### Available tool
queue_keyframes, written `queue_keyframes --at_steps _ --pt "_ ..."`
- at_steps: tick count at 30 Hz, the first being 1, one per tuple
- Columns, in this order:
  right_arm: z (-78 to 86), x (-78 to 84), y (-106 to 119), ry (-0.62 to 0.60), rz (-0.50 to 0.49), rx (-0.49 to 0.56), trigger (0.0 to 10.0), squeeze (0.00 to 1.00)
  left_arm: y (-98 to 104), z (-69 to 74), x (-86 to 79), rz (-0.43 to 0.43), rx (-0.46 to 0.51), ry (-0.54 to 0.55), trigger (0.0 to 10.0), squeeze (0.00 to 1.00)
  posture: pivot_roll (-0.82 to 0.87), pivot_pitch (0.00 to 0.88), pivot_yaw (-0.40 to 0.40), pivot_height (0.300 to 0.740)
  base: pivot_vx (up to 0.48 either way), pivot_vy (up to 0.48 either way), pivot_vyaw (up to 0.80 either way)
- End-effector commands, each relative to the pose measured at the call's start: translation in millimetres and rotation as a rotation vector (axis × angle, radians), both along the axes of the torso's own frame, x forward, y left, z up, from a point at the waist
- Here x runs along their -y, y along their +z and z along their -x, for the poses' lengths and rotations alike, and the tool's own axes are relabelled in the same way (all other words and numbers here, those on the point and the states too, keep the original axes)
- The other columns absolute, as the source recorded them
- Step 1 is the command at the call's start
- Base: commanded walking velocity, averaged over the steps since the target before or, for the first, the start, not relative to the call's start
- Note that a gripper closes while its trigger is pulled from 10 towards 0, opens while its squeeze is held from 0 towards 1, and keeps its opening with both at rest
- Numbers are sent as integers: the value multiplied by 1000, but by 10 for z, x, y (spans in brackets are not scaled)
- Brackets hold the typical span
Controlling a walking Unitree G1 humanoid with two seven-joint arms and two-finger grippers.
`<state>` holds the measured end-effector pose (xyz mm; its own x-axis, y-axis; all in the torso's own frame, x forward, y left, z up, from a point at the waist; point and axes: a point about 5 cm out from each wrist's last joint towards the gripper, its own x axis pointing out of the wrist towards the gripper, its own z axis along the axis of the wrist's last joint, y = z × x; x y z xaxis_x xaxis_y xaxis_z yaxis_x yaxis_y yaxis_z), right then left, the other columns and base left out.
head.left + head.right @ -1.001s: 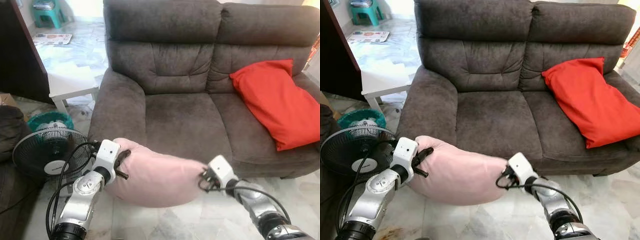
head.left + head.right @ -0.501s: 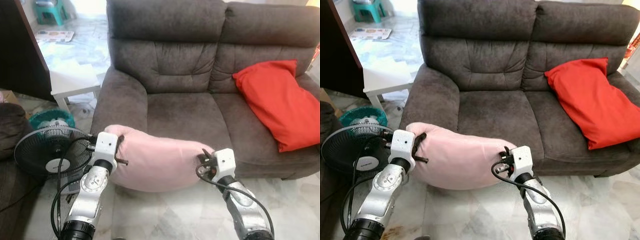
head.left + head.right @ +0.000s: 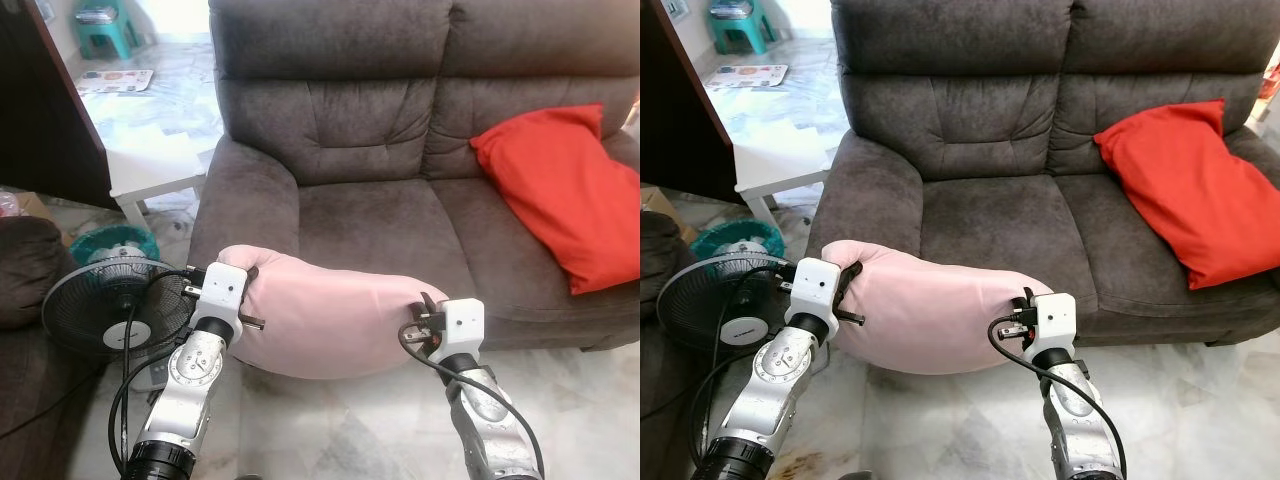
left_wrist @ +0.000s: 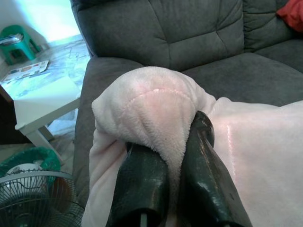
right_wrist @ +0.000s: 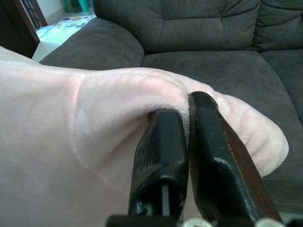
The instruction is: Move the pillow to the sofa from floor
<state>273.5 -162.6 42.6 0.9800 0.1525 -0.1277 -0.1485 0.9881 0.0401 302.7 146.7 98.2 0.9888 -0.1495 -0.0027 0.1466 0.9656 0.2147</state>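
The dark grey sofa [image 3: 400,150] is the landmark here: a red cushion [image 3: 560,190] leans in its right seat, and off its left arm stand a white side table [image 3: 150,165] and a floor fan [image 3: 110,310]. The pink pillow [image 3: 330,315] hangs in the air just in front of the sofa's left seat cushion, clear of the marble floor [image 3: 340,440] and about level with the seat's front edge. It looks light and very soft — plush fabric that sags between the two holds and bunches where it is pinched, so it should neither slip nor be harmed. The left gripper [image 4: 173,156] is clamped on a gathered corner at the pillow's end nearest the sofa arm; the right gripper [image 5: 187,142] is pinched tight on a fold at the opposite end. End corners seem the sensible holds — the middle would only flop.
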Motion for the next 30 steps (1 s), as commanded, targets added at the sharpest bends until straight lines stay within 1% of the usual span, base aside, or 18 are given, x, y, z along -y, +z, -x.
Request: queue_keyframes --at_steps 1,3,6,8,12,13,19,23,24,25,26,27,30 --pt "-28 52 142 -35 10 65 0 0 157 -71 -56 4 69 11 10000 0 182 31 -7 740 0 0 0" --pt "-27 59 158 -41 13 67 0 0 153 -74 -49 6 68 10 10000 0 178 32 -7 740 0 0 0" --pt "-12 120 237 -62 12 96 0 0 157 -86 18 25 77 -1 10000 0 142 33 -5 740 0 0 0" --pt "4 169 269 -75 29 106 0 0 160 -96 77 33 80 -14 10000 0 129 34 -5 740 0 0 0" --pt "12 195 284 -84 32 112 0 0 164 -101 110 26 85 -27 10000 0 117 38 -3 740 0 0 0" --pt "23 234 314 -107 35 126 0 0 173 -107 157 26 92 -41 10000 0 106 37 0 740 0 0 0" --pt "39 226 366 -137 20 155 0 0 173 -119 171 34 93 -43 10000 0 83 37 -3 740 0 0 0" --pt "62 225 354 -142 21 144 118 0 183 -124 183 36 97 -43 10000 0 80 30 -7 740 0 0 0" --pt "65 226 346 -142 24 139 3725 0 182 -125 192 40 98 -44 10000 0 83 27 -10 740 0 0 0" --pt "64 225 347 -143 27 135 9412 0 177 -123 205 42 98 -47 10000 0 84 24 -9 740 0 0 0" --pt "64 225 347 -143 27 135 9412 0 177 -123 205 42 98 -47 10000 0 84 24 -9 740 0 0 0" --pt "46 221 357 -141 27 134 10000 0 167 -116 226 46 98 -54 10000 0 86 17 -8 740 0 0 0" --pt "18 216 374 -141 20 138 10000 0 160 -111 240 46 95 -62 10000 0 89 12 -9 740 0 0 0"
